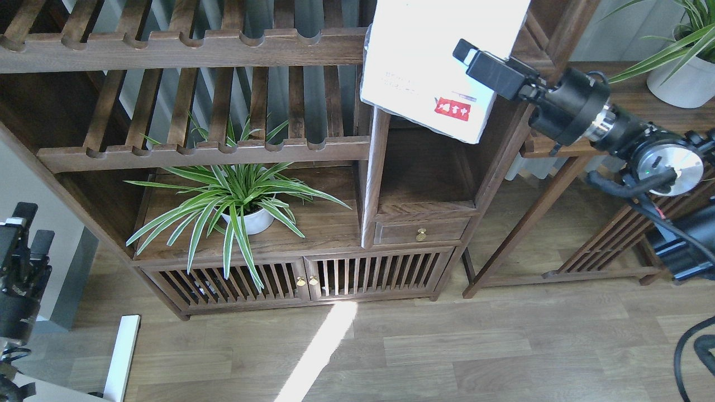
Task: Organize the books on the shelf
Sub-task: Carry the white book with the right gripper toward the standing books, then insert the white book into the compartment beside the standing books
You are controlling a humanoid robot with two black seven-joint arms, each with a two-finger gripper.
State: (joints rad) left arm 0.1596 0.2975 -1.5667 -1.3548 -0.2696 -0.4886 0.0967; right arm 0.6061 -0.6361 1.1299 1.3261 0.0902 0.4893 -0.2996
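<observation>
Right end effector (475, 58) is up at top right of head view, clamped on the large white book (430, 61) w/ one dark finger (491, 72) lying flat across its cover near the right edge; the other finger is hidden behind the book. Book is tilted, top edge cut off by the frame, lower right corner hanging lowest. Red rectangular mark (452, 109) sits near that lower corner. Book is held in the air in front of the narrow dark-brown shelf (424, 209) compartment, covering its upper part; the plank board lower down shows bare. Small drawer w/ brass knob (421, 234) sits just under that board.

Left end effector (25, 234) is low at the left edge, well apart from the book, fingers pointing up w/ a gap between them, nothing in it.

Spider plant in white pot (246, 218) stands on the wide board left of the compartment, under the slatted racks (184, 151).
</observation>
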